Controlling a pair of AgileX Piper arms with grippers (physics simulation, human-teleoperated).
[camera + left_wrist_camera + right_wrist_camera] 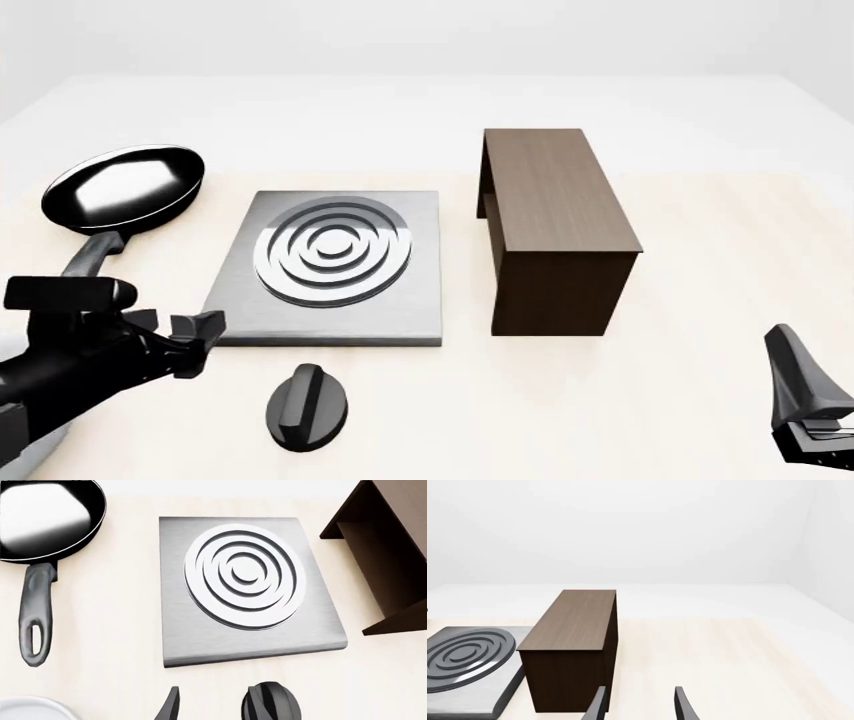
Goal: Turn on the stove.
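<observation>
I'm hovering my left hand (187,335), open and empty, left of the knob (308,405), the stove (334,265) just ahead of it. Coming down off-centre, I'm risking glancing off that ridge. Right hand (801,400) open, idle.

item count, table surface: one stove (400,310), a flat grey slab; one set of concentric burner rings (334,250) on it, three raised rings counted around a centre disc; one black oval knob (308,406), with one ridge; one black frying pan (127,187), with one handle (35,615); one dark brown cabinet (554,225); one white rounded object (33,709), seen only in part at the left wrist view's edge, kind cannot be told; arms: two; one left gripper (187,335) and one right gripper (807,400), two fingers each.
</observation>
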